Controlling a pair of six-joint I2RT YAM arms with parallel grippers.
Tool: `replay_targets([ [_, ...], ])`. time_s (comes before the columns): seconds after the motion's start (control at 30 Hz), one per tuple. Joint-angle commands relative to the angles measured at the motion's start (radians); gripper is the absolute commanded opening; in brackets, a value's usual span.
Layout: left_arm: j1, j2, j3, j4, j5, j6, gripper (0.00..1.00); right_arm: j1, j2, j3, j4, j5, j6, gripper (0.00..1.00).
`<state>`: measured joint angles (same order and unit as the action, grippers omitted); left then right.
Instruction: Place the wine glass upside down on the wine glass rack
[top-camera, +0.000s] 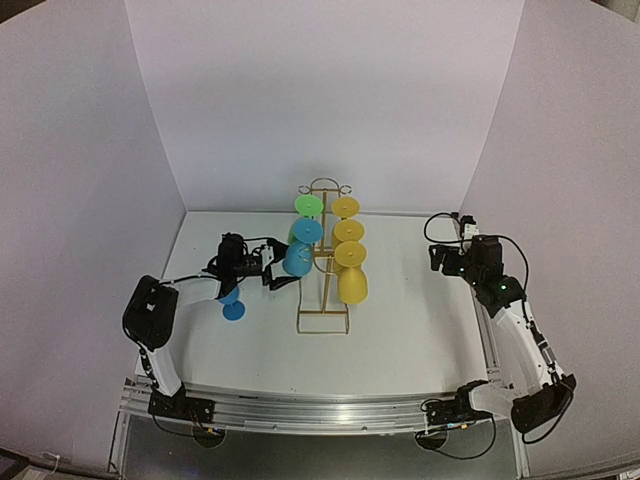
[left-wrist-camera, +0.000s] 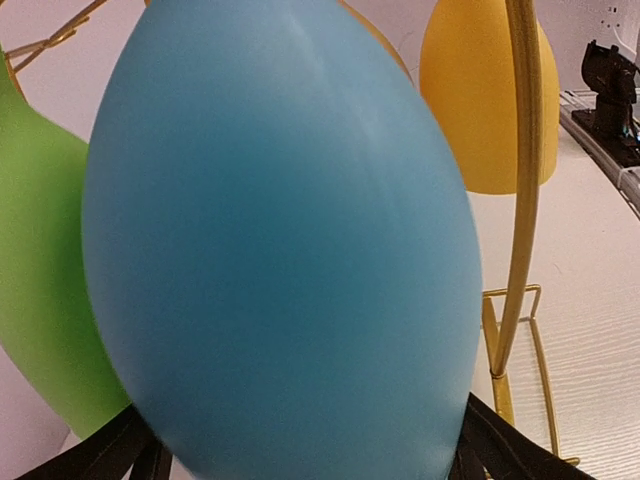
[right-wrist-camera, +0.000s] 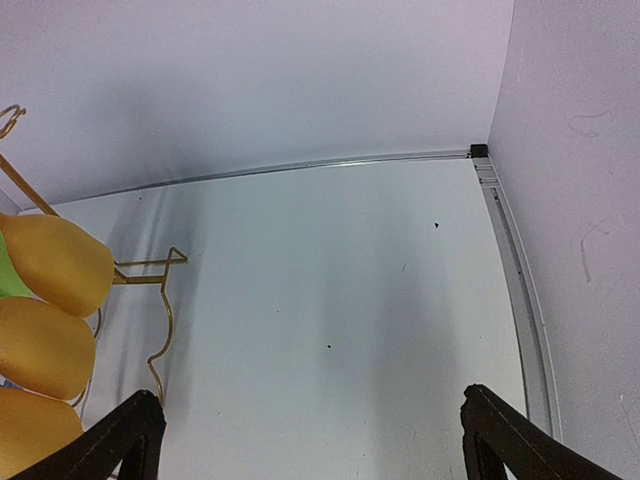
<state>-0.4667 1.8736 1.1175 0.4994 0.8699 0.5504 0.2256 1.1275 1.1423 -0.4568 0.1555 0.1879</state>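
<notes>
The gold wire wine glass rack (top-camera: 322, 290) stands mid-table. My left gripper (top-camera: 276, 268) is open around the bowl of a blue wine glass (top-camera: 297, 259), hanging upside down with its foot up against the rack's left side. In the left wrist view the blue bowl (left-wrist-camera: 280, 250) fills the frame between my fingers (left-wrist-camera: 500, 445), with the rack's gold wire (left-wrist-camera: 525, 200) just right of it. My right gripper (top-camera: 446, 258) is open and empty at the right, well away from the rack; it shows wide open in the right wrist view (right-wrist-camera: 310, 445).
A green glass (top-camera: 309, 203) hangs on the rack's left side behind the blue one. Three yellow glasses (top-camera: 351, 270) hang on its right side. A second blue glass (top-camera: 232, 303) stands on the table under my left arm. White walls enclose the table.
</notes>
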Motion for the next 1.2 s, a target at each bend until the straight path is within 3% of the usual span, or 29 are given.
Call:
replay_targets([
  [0.0, -0.004, -0.027, -0.038, 0.006, 0.004, 0.041, 0.96, 0.003, -0.009, 0.013, 0.022, -0.034, 0.002, 0.98],
  [0.4, 0.004, -0.13, -0.104, -0.063, -0.033, 0.066, 1.0, 0.002, -0.027, 0.013, 0.021, -0.065, 0.022, 0.98],
  [0.6, 0.005, -0.258, -0.117, -0.265, -0.01, 0.154, 1.0, 0.003, -0.029, 0.023, 0.022, -0.088, 0.041, 0.98],
  [0.87, 0.019, -0.43, -0.104, -0.626, -0.082, 0.255, 1.0, 0.002, -0.034, 0.052, 0.024, -0.126, 0.072, 0.98],
  [1.0, 0.042, -0.487, 0.058, -0.934, -0.195, 0.162, 0.99, 0.003, -0.052, 0.056, 0.021, -0.13, 0.125, 0.98],
  [1.17, 0.147, -0.371, 0.452, -1.606, -0.221, 0.177, 0.97, 0.002, -0.103, 0.041, 0.021, -0.163, 0.194, 0.98],
])
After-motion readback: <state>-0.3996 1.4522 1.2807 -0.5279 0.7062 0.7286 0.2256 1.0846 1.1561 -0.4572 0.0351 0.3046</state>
